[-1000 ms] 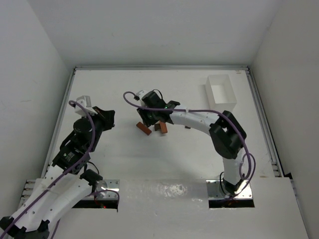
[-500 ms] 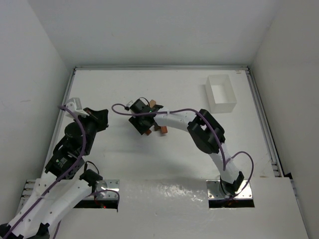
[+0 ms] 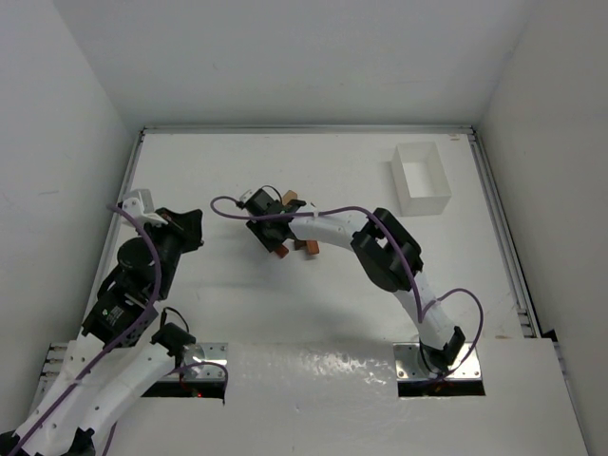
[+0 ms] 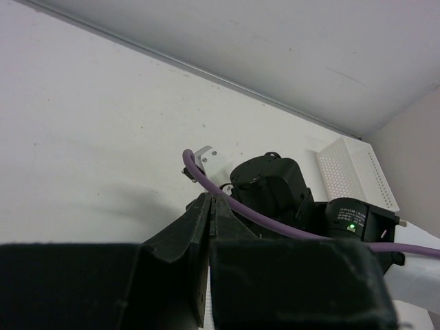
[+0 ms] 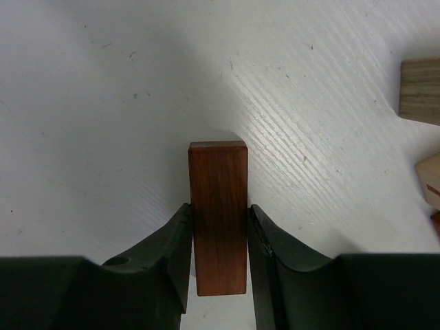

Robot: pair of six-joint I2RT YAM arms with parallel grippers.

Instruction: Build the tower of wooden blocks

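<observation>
Looking down from the top camera, I see the white table (image 3: 332, 304) with both of my arms reaching onto it. The right arm (image 3: 380, 242) bends far across to the table's middle. The left arm (image 3: 133, 285) sits over the left side, well apart from it. The white plastic box (image 3: 421, 178) stands at the far right, away from both arms.

The right gripper (image 3: 271, 231) is down among the wood blocks (image 3: 309, 246) (loose pieces, not stacked as far as I can tell). On its wrist camera the fingers are parted only by the width of a reddish-brown bar (image 5: 218, 179), and they press its two long sides. I cannot tell whether the bar rests on the table.

The left gripper (image 4: 209, 203) has its fingers pressed together with nothing between them, and it points towards the right arm.

A pale tan block (image 5: 421, 89) lies at the right edge of the right wrist view, with a darker brown block (image 5: 430, 180) near it.
</observation>
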